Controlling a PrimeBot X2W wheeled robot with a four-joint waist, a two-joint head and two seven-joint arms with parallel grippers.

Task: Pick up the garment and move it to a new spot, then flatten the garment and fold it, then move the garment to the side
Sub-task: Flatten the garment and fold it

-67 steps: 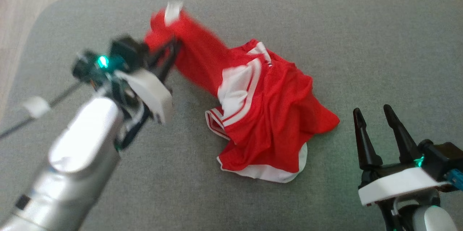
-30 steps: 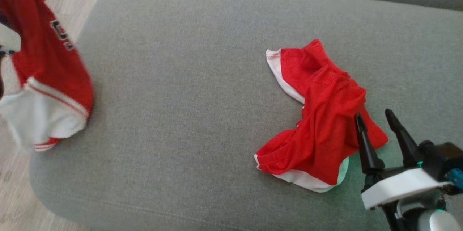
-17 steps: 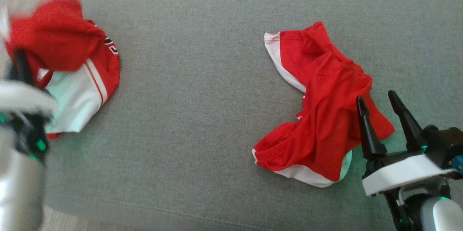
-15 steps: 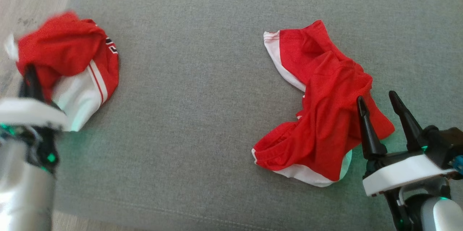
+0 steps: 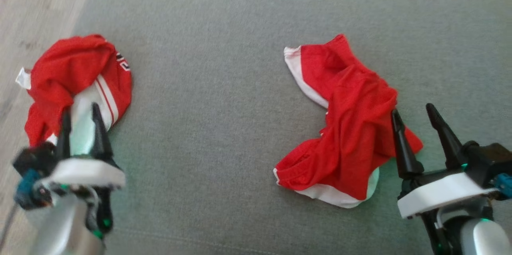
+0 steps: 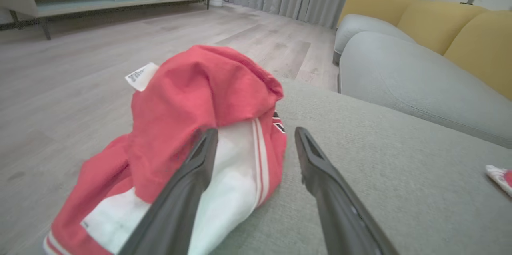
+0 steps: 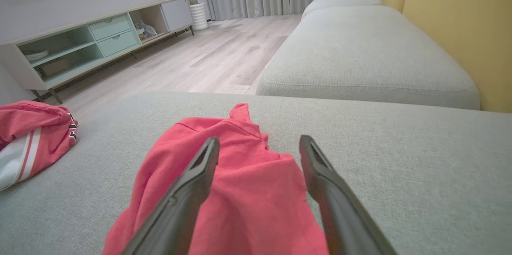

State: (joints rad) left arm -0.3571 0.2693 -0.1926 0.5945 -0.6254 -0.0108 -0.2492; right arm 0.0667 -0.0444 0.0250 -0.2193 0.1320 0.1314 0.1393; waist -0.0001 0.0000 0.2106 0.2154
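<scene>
A broad grey fabric sofa seat (image 5: 224, 87) carries everything, with pale plank floor (image 5: 32, 7) beyond its left edge. Right of the middle lies a rumpled red cloth piece with a white hem (image 5: 352, 127). The task's crumpled red fabric garment with white striped panels (image 5: 76, 71) sits in a heap at the seat's left edge, well apart from the other piece, a small white label (image 5: 23, 78) sticking out toward the floor. The left claw (image 5: 80, 109) stands wide, gripping nothing, fingertips over the garment's white panel. The right claw (image 5: 413, 110) is wide too, empty, at the red cloth piece's right edge
</scene>
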